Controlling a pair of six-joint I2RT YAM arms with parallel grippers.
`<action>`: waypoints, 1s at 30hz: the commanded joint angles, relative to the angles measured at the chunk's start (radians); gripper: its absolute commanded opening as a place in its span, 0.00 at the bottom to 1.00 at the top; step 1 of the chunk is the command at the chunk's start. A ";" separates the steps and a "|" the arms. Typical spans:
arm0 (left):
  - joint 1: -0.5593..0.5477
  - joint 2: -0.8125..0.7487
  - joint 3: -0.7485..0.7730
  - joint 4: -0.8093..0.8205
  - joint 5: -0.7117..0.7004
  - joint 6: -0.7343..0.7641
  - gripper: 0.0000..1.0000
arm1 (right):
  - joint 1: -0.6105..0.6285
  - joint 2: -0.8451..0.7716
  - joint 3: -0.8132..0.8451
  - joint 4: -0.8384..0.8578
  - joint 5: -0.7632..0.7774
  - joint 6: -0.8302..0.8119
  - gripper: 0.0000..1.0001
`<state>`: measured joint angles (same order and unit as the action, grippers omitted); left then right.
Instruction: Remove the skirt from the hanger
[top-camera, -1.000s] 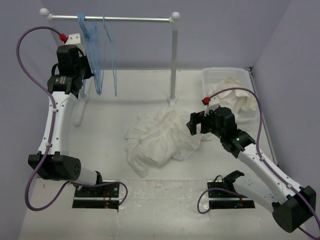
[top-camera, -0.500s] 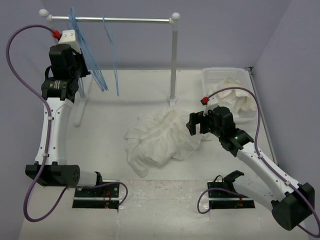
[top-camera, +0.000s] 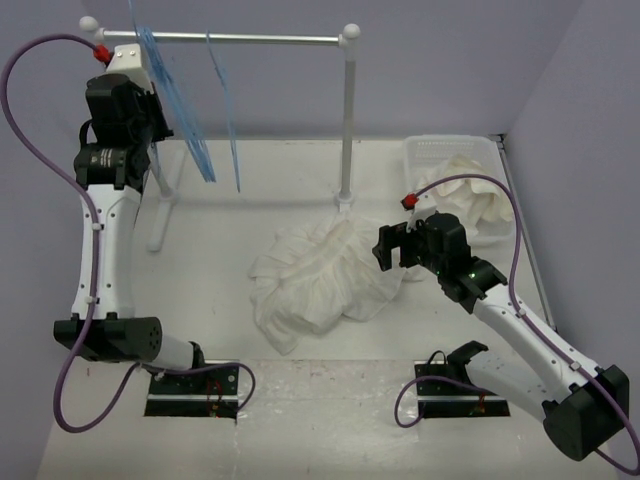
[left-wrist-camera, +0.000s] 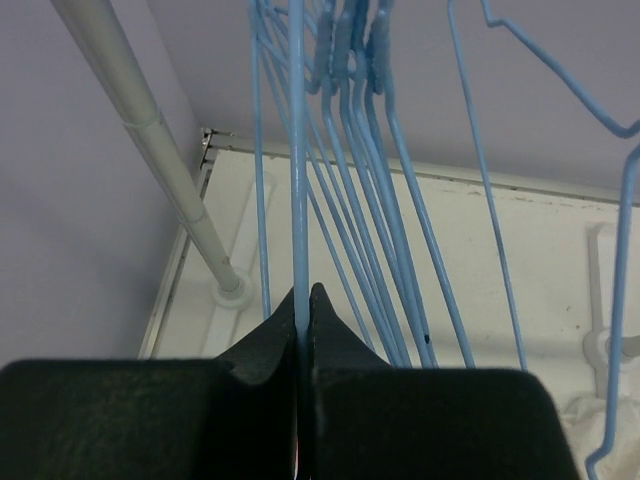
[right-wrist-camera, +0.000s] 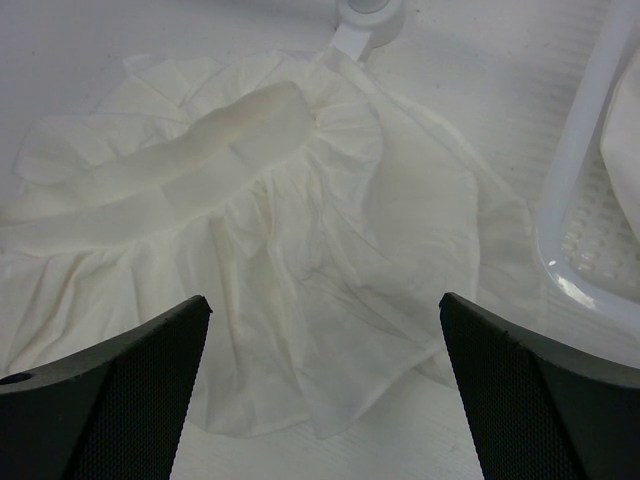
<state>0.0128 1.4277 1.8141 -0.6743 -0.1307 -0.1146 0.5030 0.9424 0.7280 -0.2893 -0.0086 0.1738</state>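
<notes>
Left pincer (left-wrist-camera: 303, 294) has raised the hanger (left-wrist-camera: 297, 150) (basket (top-camera: 450, 139) holds cloth (top-camera: 470, 200)).

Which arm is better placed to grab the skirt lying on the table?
Right. The right claw hovers open just over the skirt; the left claw is shut on a hanger up at the rail.

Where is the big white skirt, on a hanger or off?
Off. The skirt lies crumpled on the table, apart from the rack; the hanger pinched between the left fingers is bare wire.
</notes>
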 joint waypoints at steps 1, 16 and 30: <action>0.068 0.046 0.060 0.005 0.074 0.013 0.00 | 0.000 0.006 0.017 0.013 0.030 -0.019 0.99; 0.154 0.105 0.030 0.001 0.177 0.023 0.00 | 0.000 0.035 0.027 0.007 0.047 -0.023 0.99; 0.156 0.070 0.051 -0.047 0.157 0.015 0.64 | 0.000 0.019 0.031 -0.004 0.029 -0.019 0.99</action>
<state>0.1635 1.5375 1.8374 -0.7071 0.0208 -0.1081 0.5030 0.9768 0.7280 -0.2924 0.0158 0.1635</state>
